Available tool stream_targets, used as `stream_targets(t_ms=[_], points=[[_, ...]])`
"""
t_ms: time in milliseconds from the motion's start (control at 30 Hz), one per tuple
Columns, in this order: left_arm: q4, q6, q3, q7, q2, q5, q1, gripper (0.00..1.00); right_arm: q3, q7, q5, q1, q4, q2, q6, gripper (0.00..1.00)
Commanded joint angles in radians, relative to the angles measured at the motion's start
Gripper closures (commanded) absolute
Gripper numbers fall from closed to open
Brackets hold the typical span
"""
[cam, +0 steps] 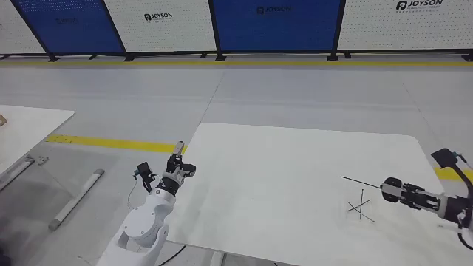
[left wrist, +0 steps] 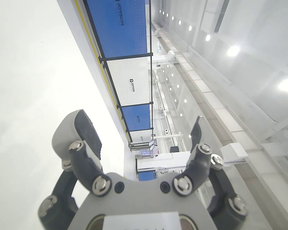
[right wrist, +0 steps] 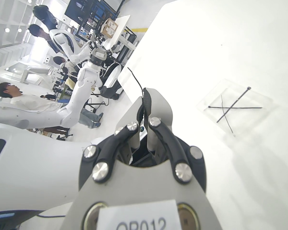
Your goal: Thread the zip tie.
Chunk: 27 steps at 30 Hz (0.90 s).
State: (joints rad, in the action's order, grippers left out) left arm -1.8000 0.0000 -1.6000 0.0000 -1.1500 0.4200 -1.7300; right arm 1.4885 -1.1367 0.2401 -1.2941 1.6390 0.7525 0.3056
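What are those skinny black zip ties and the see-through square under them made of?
Zip ties: probably plastic, matte black, thin and slightly bowed. See-through square: clear plastic or maybe glass, glossy; the white table shows through and its edges catch light.

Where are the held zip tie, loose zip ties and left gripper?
held zip tie [right wrist: 135,78], right wrist view, free strap.
loose zip ties [right wrist: 231,107], right wrist view, their crossing.
left gripper [left wrist: 140,118], left wrist view, between open fingertips.
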Motion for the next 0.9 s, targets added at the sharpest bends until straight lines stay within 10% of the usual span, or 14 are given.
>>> stream_targets(t_ms=[0, 867], points=[[0.0, 0.0, 0.0, 0.0, 0.0, 0.0, 0.0, 0.0, -0.027, 0.04, -0.043, 0.01, 0.027, 0.004, -0.02, 1.0], [0.0, 0.0, 0.0, 0.0, 0.0, 0.0, 0.0, 0.0, -0.158, 0.124, -0.017, 0.057, 0.056, 0.034, 0.014, 1.0]])
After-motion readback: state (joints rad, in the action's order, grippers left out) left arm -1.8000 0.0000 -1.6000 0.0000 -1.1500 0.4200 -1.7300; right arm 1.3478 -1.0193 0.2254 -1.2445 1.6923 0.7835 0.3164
